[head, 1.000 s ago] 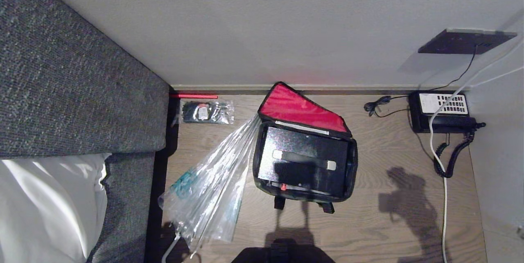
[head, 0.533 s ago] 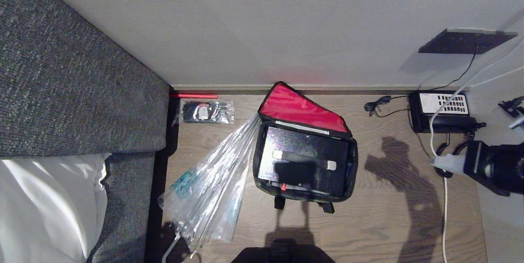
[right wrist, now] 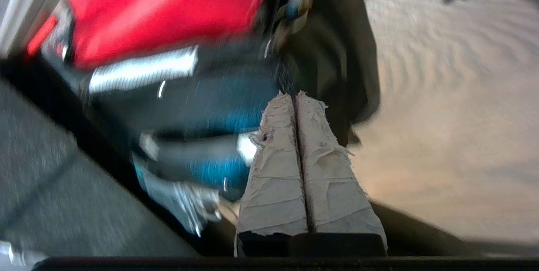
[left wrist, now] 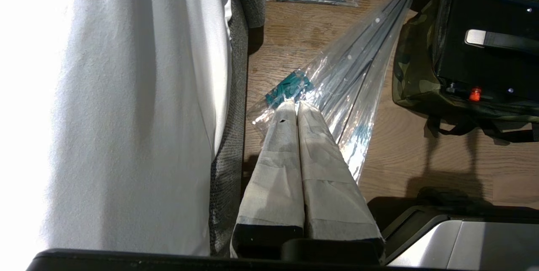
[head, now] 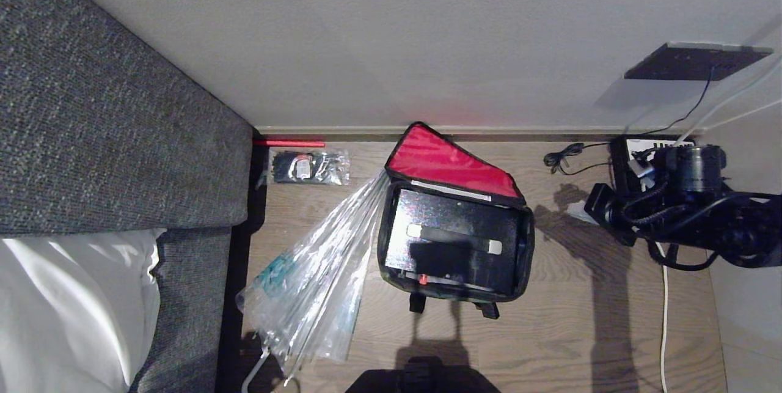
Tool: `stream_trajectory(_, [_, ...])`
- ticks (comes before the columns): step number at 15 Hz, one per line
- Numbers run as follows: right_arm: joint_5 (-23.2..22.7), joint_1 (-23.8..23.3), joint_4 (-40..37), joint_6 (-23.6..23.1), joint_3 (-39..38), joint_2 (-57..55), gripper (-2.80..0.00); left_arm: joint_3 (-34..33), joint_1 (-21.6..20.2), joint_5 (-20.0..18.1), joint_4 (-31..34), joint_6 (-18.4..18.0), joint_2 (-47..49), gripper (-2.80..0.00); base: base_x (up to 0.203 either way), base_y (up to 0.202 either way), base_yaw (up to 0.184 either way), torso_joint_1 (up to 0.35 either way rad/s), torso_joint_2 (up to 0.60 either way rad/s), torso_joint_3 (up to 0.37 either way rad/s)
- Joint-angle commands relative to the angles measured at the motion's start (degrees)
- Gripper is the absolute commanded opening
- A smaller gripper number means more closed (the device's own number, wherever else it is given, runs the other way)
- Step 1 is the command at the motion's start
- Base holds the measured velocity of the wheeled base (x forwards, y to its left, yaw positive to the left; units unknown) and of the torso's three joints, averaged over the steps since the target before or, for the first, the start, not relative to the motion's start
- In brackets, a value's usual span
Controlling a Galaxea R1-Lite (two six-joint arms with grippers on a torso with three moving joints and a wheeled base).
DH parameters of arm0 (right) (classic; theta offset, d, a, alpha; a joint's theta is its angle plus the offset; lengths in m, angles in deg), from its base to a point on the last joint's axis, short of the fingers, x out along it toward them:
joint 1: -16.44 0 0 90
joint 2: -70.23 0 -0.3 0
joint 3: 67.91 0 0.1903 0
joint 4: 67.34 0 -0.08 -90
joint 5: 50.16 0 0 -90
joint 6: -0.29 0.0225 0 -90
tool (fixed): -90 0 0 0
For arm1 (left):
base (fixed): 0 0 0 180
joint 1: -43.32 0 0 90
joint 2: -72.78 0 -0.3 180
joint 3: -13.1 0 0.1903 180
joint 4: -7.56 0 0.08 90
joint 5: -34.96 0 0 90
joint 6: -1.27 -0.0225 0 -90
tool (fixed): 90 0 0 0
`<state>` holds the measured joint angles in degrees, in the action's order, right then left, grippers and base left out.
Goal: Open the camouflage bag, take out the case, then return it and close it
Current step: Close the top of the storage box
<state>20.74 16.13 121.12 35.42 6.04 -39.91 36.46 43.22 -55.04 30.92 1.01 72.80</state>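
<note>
The camouflage bag [head: 529,240] lies open on the wooden floor, its red-lined flap [head: 446,161] folded back toward the wall. The glossy black case [head: 452,216] rests inside, handle [head: 455,238] up, with a small red latch [head: 422,280] at its near edge. My right gripper [head: 577,214] hangs to the right of the bag, apart from it, pointing toward it. In the right wrist view its taped fingers are shut and empty [right wrist: 294,94], with the red lining [right wrist: 160,5] beyond. My left gripper [left wrist: 297,103] is shut and parked over the umbrella, with the bag's camouflage side [left wrist: 414,77] off to one side.
A clear plastic umbrella [head: 317,264] lies against the bag's left side. A telephone [head: 626,167] sits at the right wall, partly behind my right arm, with a white cable [head: 664,319] along the floor. A grey sofa [head: 110,136] and a white pillow [head: 67,307] stand at the left.
My right arm has swung in from the right edge and moved left toward the bag, and its shadow has shifted with it. The bag and the case have not moved.
</note>
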Motion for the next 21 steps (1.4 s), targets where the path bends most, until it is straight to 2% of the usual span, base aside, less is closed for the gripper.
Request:
stream_trajectory(1, [0.0,-0.2,0.3,2.7,7.1,-10.5,-2.8,0.0,-0.1,0.0,0.0,0.0,-0.1,-2.8,0.0,0.0,0.0,0.0,0.0,0.0])
stream_trajectory(2, [0.1,-0.2,0.2,4.8,10.9,-12.7,-0.91,0.0,0.0,0.0,0.0,0.0,-0.1,-2.8,0.0,0.0,0.0,0.0,0.0,0.0])
stream_trajectory(3, [0.2,-0.2,-0.1,6.3,14.1,-14.6,0.0,0.0,0.0,0.0,0.0,0.0,-0.1,-2.8,0.0,0.0,0.0,0.0,0.0,0.0])
stream_trajectory(14, [0.2,3.2,0.5,8.1,27.4,-24.2,0.0,0.0,-0.1,0.0,0.0,0.0,-0.2,-2.8,0.0,0.0,0.0,0.0,0.0,0.0])
stream_trajectory(17, [0.3,3.4,0.6,13.1,33.8,-28.0,0.0,0.0,0.0,0.0,0.0,0.0,-0.2,-2.8,0.0,0.0,0.0,0.0,0.0,0.0])
stream_trajectory(21, [2.7,3.8,0.5,14.6,38.9,-31.8,0.0,0.0,0.0,0.0,0.0,0.0,-0.2,-2.8,0.0,0.0,0.0,0.0,0.0,0.0])
